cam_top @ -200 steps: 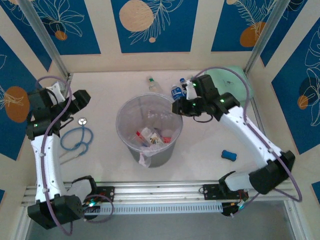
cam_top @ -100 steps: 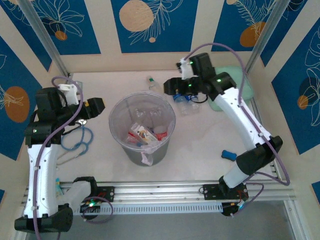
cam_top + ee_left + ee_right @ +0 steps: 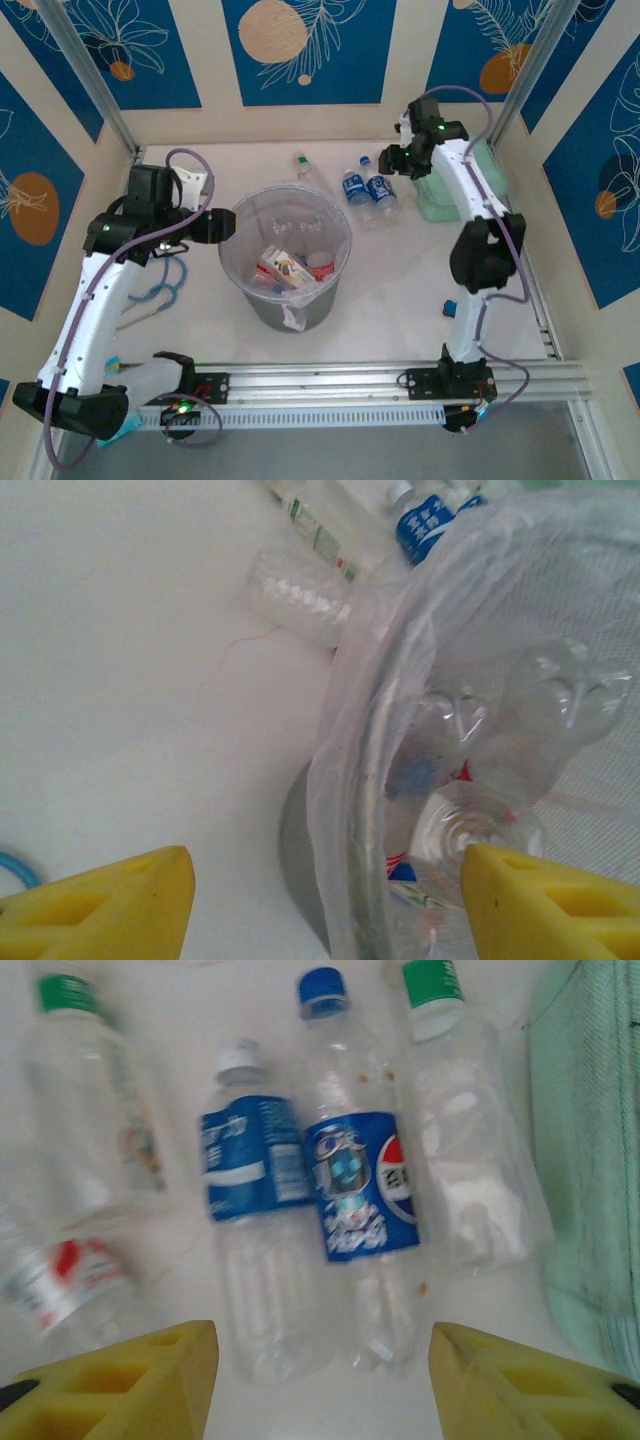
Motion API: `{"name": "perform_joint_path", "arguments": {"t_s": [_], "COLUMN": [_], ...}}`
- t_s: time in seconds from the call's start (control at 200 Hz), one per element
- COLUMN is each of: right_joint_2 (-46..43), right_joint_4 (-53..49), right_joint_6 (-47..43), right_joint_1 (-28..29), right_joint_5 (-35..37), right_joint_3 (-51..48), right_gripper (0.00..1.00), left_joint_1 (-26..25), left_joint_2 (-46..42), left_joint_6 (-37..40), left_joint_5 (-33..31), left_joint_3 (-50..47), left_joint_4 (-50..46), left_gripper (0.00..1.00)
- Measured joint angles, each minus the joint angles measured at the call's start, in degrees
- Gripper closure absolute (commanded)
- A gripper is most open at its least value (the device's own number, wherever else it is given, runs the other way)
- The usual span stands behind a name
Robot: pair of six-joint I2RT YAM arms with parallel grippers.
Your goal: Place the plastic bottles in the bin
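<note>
1. We see the bin (image 3: 300, 305) in the middle of the counter (image 3: 400, 290). Some plastic bottles (image 3: 285, 268) lie inside it already.
2. More bottles wait on the counter at the far side of the bin. They lie between the bin and the mint-green case (image 3: 455, 195).
3. Our right tool (image 3: 388, 165) hangs over these bottles. Its two yellow fingers (image 3: 130, 1380) are spread wide, and nothing is between them.
4. In the right wrist view, the blue-cap Pepsi bottle (image 3: 360, 1190) lies straight ahead of the tool, in line with the gap. A white-cap bottle (image 3: 255, 1180) lies just beside it on one side. A clear green-cap bottle (image 3: 460, 1130) lies just beside it on the other side.
5. The Pepsi bottle's long side points away from the tool, with the cap far and the bottom near. So one finger stands on each side of it. We think the tool can go down and pinch it across its belly with no turning.
6. Our left tool (image 3: 216, 227) hangs at the left rim of the bin. It is spread too, and it is empty. The bin sits between it and the bottles, so the right arm is the nearer one.
7. We think the bottles lie very close together, so a finger may bump a neighbour on the way down.
</note>
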Motion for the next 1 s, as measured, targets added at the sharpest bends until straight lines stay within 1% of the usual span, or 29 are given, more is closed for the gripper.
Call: {"name": "perform_joint_path", "arguments": {"t_s": [0.08, 0.145, 0.33, 0.445, 0.495, 0.595, 0.705, 0.83, 0.951, 1.001], "right_joint_2": [6.3, 9.9, 16.7, 20.0, 21.0, 23.1, 25.1, 26.6, 27.5, 27.7], "right_joint_4": [-0.7, -0.9, -2.1, -2.2, -2.2, -2.3, -2.4, -2.5, -2.5, -2.5], "right_joint_6": [-1.1, -1.9, -3.7, -4.4, -4.5, -4.7, -4.9, -4.9, -4.9, -4.9], "right_joint_1": [0.2, 0.4, 0.4, 0.4, 0.3, 0.1, -0.1, -0.8, -1.1, -1.2], "right_joint_5": [3.6, 6.0, 10.5, 12.0, 12.4, 13.2, 14.1, 13.7, 12.3, 11.6], "right_joint_3": [4.2, 6.6, 14.1, 18.2, 19.2, 20.2, 20.6, 22.3, 22.9, 23.0], "right_gripper": [0.38, 0.36, 0.33, 0.31, 0.3, 0.3, 0.3, 0.31, 0.31, 0.3], "left_joint_1": [-0.8, -1.0, -1.6, -2.0, -2.1, -2.3, -2.4, -2.4, -2.4, -2.4], "left_joint_2": [0.7, 1.2, 2.6, 3.5, 3.7, 3.8, 4.1, 4.6, 4.9, 5.0], "left_joint_6": [0.7, 1.1, 1.3, 1.2, 1.3, 1.3, 1.1, 1.2, 1.3, 1.4], "left_joint_5": [-1.7, -2.6, -3.7, -3.9, -3.8, -4.0, -4.8, -6.1, -8.3, -9.5], "left_joint_3": [0.0, 0.1, 0.1, 0.4, 0.4, 0.4, 0.8, 1.7, 2.9, 3.4], "left_joint_4": [-0.6, -0.9, -0.9, -0.8, -0.6, -0.1, 0.1, -0.3, -2.3, -3.0], "left_gripper": [0.36, 0.39, 0.47, 0.55, 0.61, 0.77, 0.87, 0.94, 0.95, 0.96]}}
